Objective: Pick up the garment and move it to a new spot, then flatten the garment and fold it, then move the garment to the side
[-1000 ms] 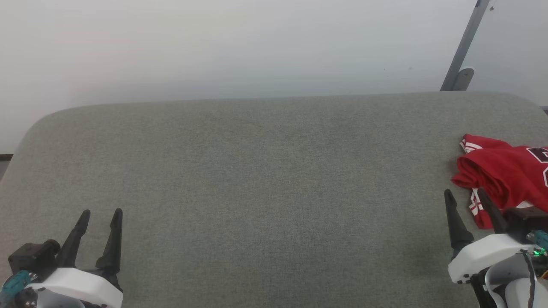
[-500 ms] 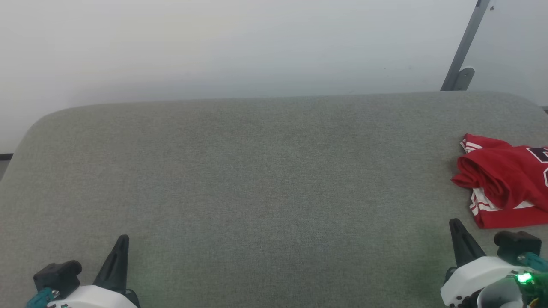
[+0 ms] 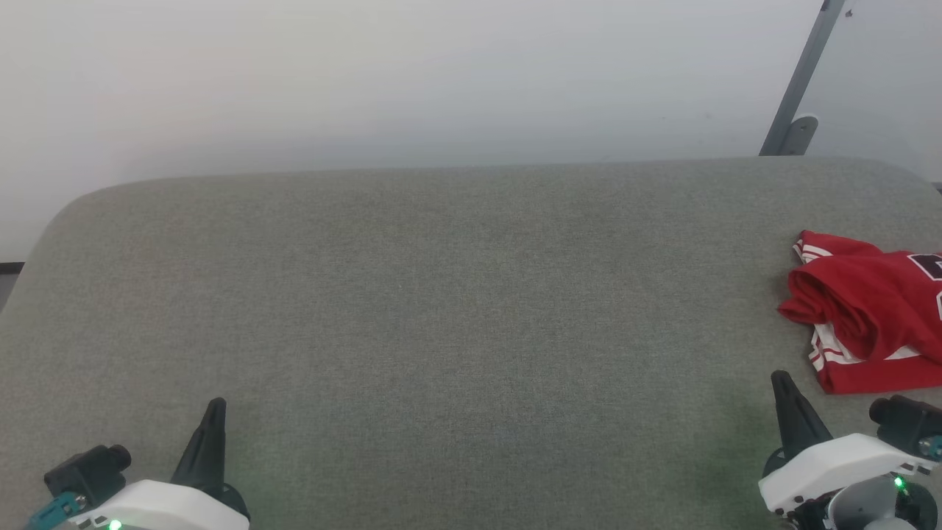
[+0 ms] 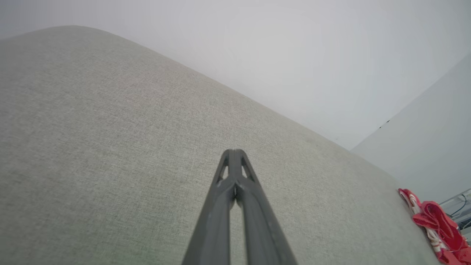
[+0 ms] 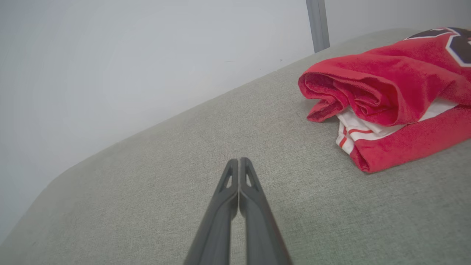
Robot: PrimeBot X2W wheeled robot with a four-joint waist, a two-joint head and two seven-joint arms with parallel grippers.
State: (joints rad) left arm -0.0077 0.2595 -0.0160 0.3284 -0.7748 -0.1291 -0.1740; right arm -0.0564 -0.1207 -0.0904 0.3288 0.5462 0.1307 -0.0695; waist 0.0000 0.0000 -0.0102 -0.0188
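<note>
The garment (image 3: 868,316) lies in a folded bundle at the far right of the grey fabric surface (image 3: 441,294), ahead of my right gripper (image 3: 780,383) and a little to its right, apart from it. My left gripper (image 3: 215,408) sits at the opposite near corner, well apart from the cloth.

On the right wrist view my two fingers (image 5: 254,221) are pressed together along their length, tips meeting, with nothing between them. On the left wrist view my fingers (image 4: 217,221) are likewise clenched tip to tip on nothing, a thin slit showing lower down. Both pairs point out over bare fabric; neither tip touches the surface. In the head view each gripper shows as a single dark spike above its white housing, a green light glowing on each.

The head view's right edge cuts the garment off, so I cannot see how far it runs. Only a corner of a dark numeral outlined in white shows on its top, cut off in both the head and right wrist views. From my left wrist the garment (image 4: 438,228) is a small red-and-white scrap at the lower right corner, too small for detail.

Its top layer is red, rolled over in soft rounded folds on the side nearest the middle of the surface. A white panel with red stripes peeks out under that roll, and a flat red layer lies beneath it on the fabric.

Behind the surface stands a pale wall (image 3: 368,73), with a slanted grey metal strut (image 3: 802,81) at upper right.
</note>
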